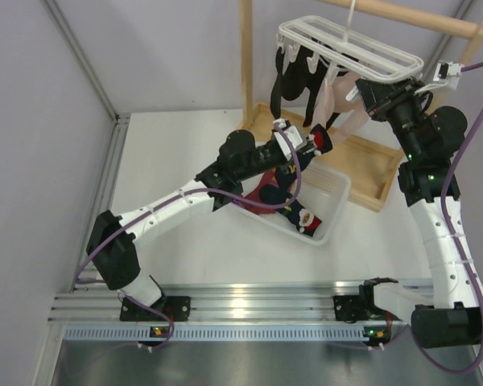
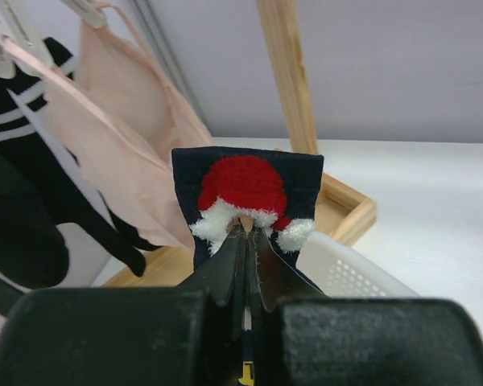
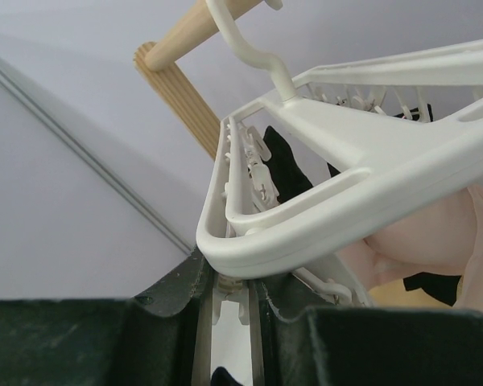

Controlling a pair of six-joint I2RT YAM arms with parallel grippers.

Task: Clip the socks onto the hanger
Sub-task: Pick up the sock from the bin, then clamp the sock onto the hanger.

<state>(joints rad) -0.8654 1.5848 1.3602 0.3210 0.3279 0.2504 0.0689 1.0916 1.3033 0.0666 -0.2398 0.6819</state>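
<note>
Navy Santa sock [image 2: 245, 189] is up in the air, cuff end upright, red hat and white trim facing the wrist camera. The left gripper [image 2: 245, 233] has its jaws pressed together on the sock just below its cuff, a tight pinch. From above, the sock sits over the far edge of the basket [image 1: 340, 191], below the hanger [image 3: 362, 161] and near the pink garment [image 2: 121, 137].

The hanger hangs by its hook from the wooden rack [image 1: 246, 64]. Black garments [image 1: 294, 76] and the pink one dangle from its pegs. The right gripper [image 3: 229, 289] is at the hanger's near end, jaws drawn in close, nipping a small part of the frame just under the rounded rim.

In the basket there's a maroon sock [image 1: 266, 189] towards the left end, partly under the left arm, and another navy sock [image 1: 303, 219] with red-and-white marks at the near side.

The left arm runs from its base at lower left diagonally over the basket, wrist raised. The right arm climbs from lower right, bends, and reaches up and left to the hanger.
</note>
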